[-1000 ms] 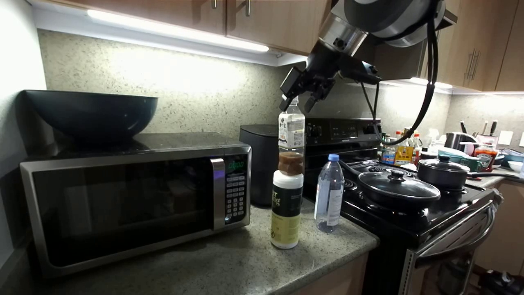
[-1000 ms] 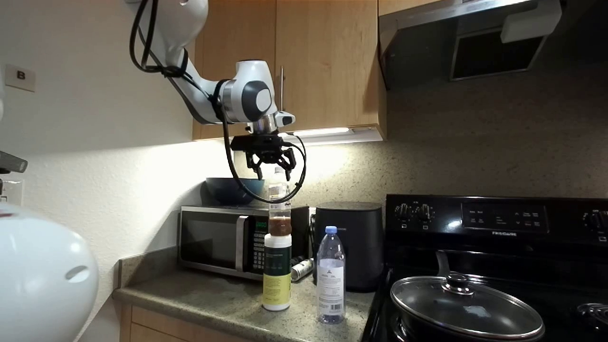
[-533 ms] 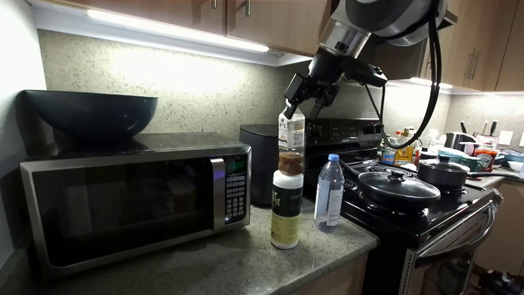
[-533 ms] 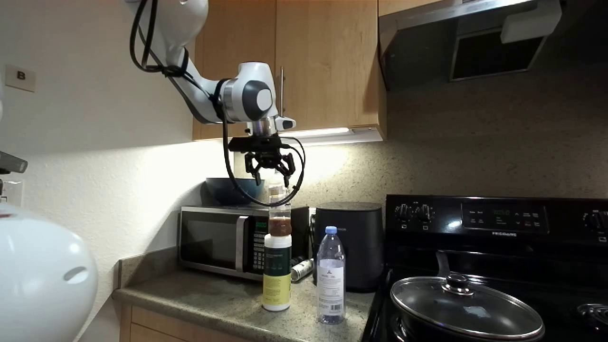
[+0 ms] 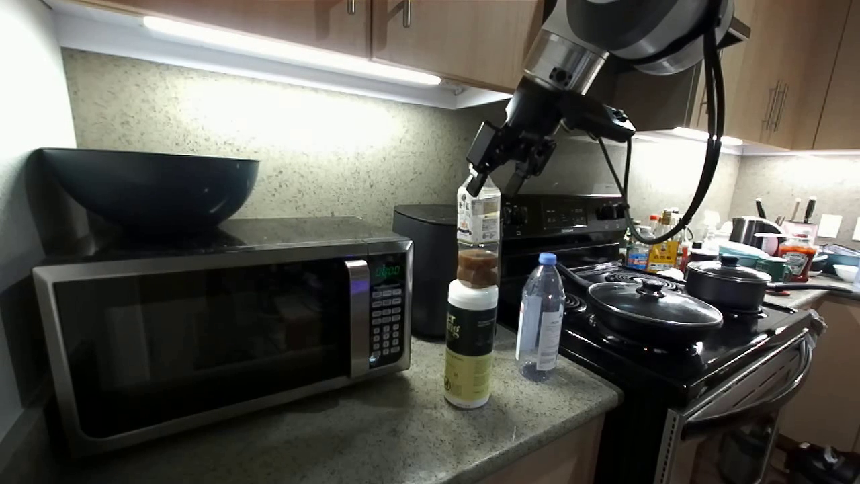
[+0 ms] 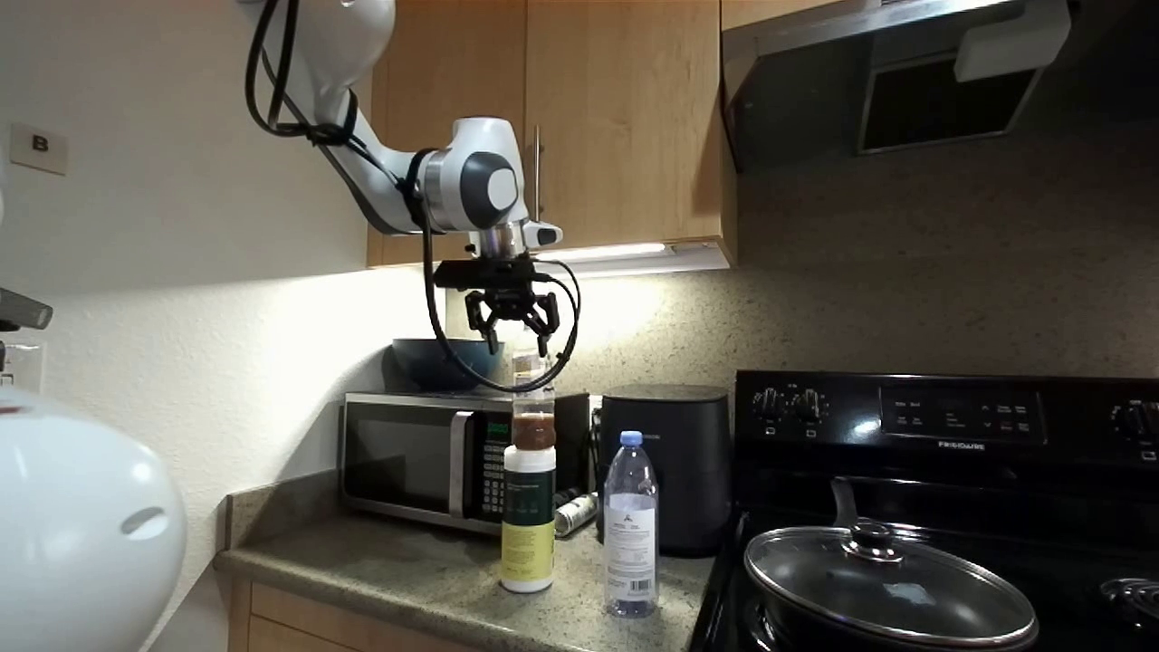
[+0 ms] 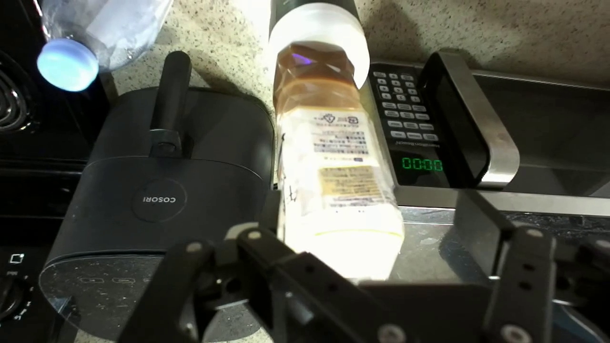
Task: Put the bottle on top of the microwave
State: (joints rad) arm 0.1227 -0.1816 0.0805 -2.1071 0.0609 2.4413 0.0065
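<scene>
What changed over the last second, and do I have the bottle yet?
The gripper moved down to the upper part of the clear bottle, which the wrist view shows between its open jaws; nothing was grasped or released. The bottle still stands on the white-topped container; the water bottle and microwave stayed put.

In an exterior view: microwave (image 5: 222, 336) is standing at left on countertop (image 5: 376, 430); bowl (image 5: 151, 188) is resting on microwave. Canister (image 5: 470, 343) is standing right of microwave; bottle (image 5: 478, 227) is standing on canister; gripper (image 5: 494, 187) is hanging at bottle's upper end. Water bottle (image 5: 541, 323) is standing right of canister. Air fryer (image 5: 427, 272) is standing farther back, between microwave and stove (image 5: 736, 339). Pan (image 5: 658, 333) and pot (image 5: 725, 292) are sitting on stove.
</scene>
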